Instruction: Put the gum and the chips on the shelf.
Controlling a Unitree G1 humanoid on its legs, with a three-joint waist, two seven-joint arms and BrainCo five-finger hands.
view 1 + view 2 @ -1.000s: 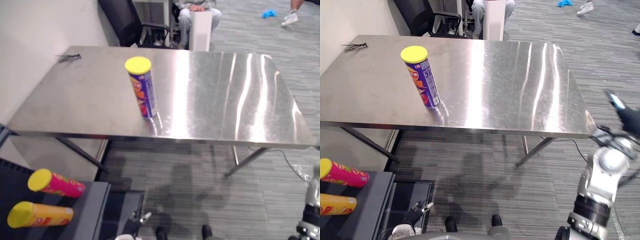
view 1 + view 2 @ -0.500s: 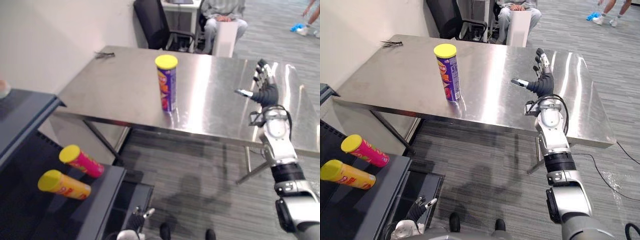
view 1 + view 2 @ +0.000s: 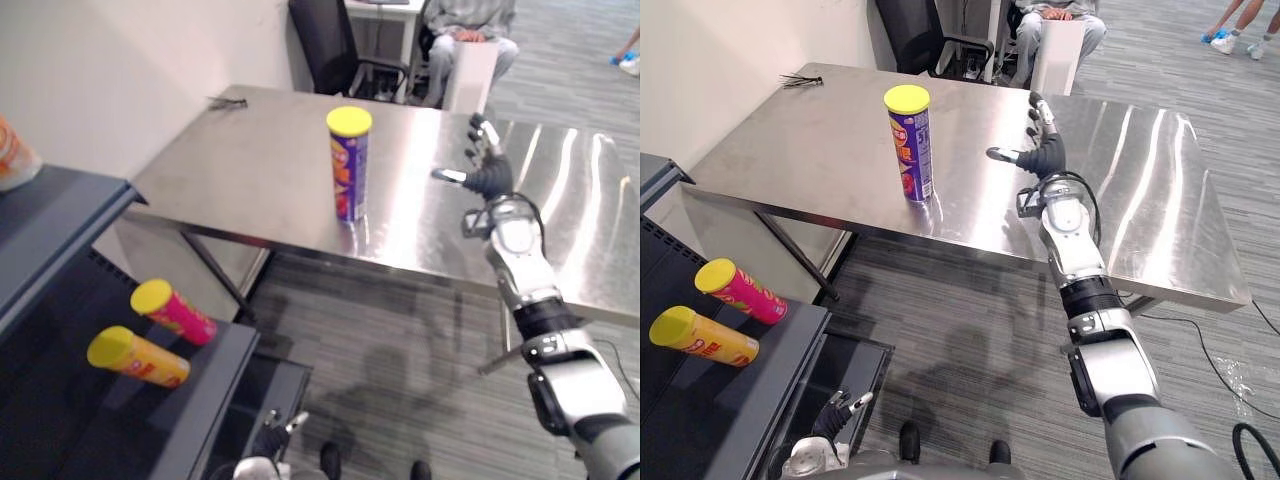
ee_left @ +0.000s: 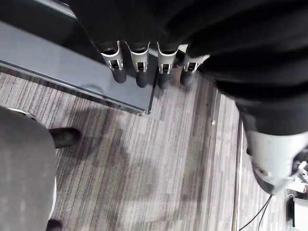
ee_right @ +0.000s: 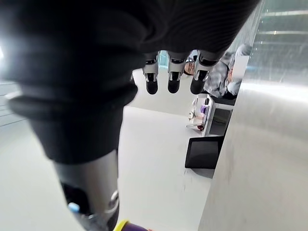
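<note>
1. The chips can [image 3: 349,165], purple with a yellow lid, stands upright on the steel table [image 3: 250,170], toward the middle and closer to the near edge than the far one.
2. At your left stands the dark shelf [image 3: 60,215]. On its lower board a pink can [image 3: 172,311] and a yellow can [image 3: 136,358] stand upright, side by side, lids up. An orange thing [image 3: 12,155] sits on the top board at the view's edge; you cannot tell what it is.
3. A small dark object [image 3: 228,101] lies on the table's far left corner. Behind the table stand a black chair [image 3: 325,45] and a seated person [image 3: 465,25].
4. Your right hand [image 3: 1045,155] is raised over the table, right of the chips can and apart from it, forearm crossing the near edge. Its fingers are straight and spread, pointing up and away, the thumb stuck out toward the can. Bare steel lies between them.
5. Your left hand [image 4: 140,67] hangs low over the carpet beside the shelf's lower edge, fingers straight in a row, holding nothing.
</note>
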